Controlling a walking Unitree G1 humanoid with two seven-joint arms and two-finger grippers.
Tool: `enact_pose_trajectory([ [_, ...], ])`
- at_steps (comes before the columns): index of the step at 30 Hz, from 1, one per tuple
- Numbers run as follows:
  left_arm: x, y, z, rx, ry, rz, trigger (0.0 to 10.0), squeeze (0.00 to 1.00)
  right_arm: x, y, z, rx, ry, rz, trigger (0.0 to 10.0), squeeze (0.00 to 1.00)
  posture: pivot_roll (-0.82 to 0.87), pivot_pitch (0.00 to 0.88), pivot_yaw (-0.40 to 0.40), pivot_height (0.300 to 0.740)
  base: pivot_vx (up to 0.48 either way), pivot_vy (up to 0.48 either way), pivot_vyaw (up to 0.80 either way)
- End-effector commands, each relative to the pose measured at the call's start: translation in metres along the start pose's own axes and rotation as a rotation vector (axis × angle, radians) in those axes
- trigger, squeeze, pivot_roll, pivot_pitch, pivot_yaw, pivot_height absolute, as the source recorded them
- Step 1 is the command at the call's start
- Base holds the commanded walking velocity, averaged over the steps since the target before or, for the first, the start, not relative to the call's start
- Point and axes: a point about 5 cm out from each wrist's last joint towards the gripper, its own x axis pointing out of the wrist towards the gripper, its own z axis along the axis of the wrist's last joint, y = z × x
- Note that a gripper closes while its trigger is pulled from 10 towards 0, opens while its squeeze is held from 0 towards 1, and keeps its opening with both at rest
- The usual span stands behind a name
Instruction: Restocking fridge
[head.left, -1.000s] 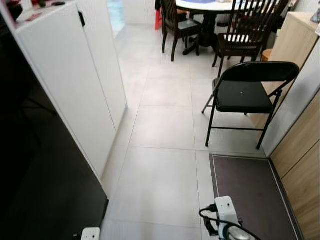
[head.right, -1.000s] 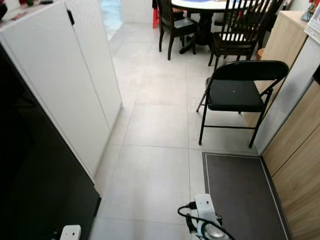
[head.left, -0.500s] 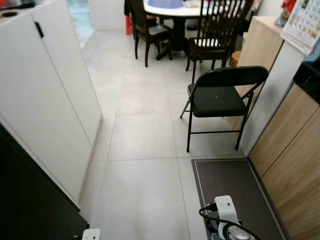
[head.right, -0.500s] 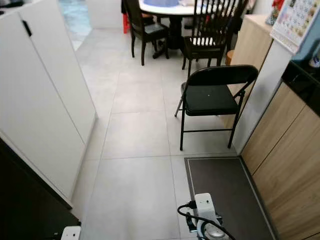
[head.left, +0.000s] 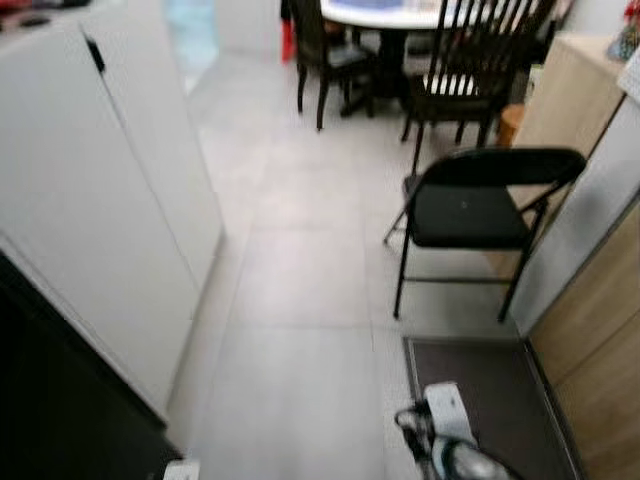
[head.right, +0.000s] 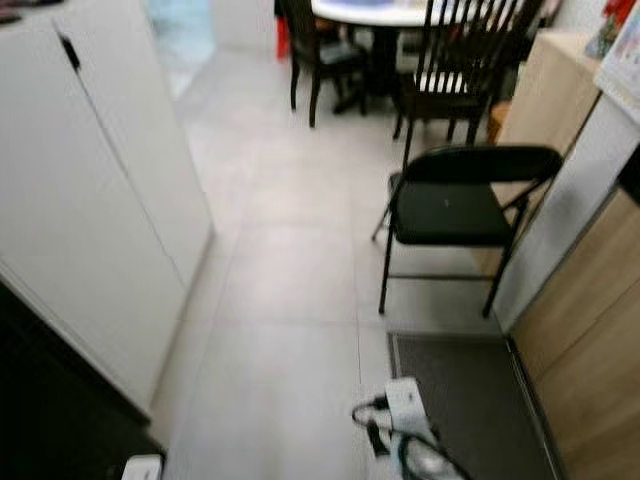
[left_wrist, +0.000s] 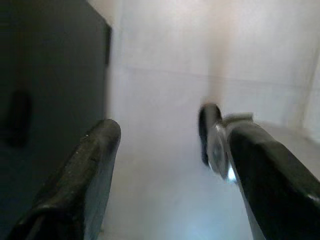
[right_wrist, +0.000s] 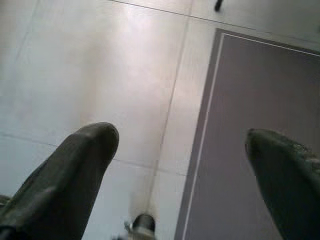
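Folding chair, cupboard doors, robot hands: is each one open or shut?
black folding chair: unfolded, standing, seat bare.
white cupboard doors: shut.
floor mat: lying flat.
left gripper: open, holding nothing.
right gripper: open, holding nothing.

Both head views are soft with motion blur throughout: the edges of the folding chair (head.left: 478, 210), the dining chairs (head.right: 460, 70) and the white cabinet (head.left: 100, 190) are all smeared, under even, fairly bright indoor light on the pale tile floor (head.left: 300, 300), with a brighter bluish patch at the far doorway (head.left: 195, 25) and a near-black mass at lower left. The left wrist view is washed out, the floor a soft light grey between the out-of-focus black fingers (left_wrist: 85, 180). The right wrist view is dimmer and greyer, with a soft sheen on the tiles (right_wrist: 125, 65), a sharper mat edge (right_wrist: 202, 145) and blurred fingers (right_wrist: 65, 175) up close.
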Motion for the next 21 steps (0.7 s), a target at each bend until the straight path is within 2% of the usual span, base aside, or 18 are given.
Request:
enact_pose_trajectory([
  [1,0.0008,-0.0036,0.0049,-0.001,-0.016,-0.01,10.0,0.0,-0.0025,-0.0103,-0.0089,0.008,0.029,-0.032,10.0,0.0,-0.09,0.0,0.037,0.74,0.33,0.0,0.0],
  [21,0.0009,-0.0039,0.0056,0.002,-0.018,-0.012,10.0,0.0,-0.0025,-0.0101,-0.0088,-0.008,0.029,-0.025,10.0,0.0,-0.09,0.0,0.038,0.74,0.334,0.0,0.0],
])
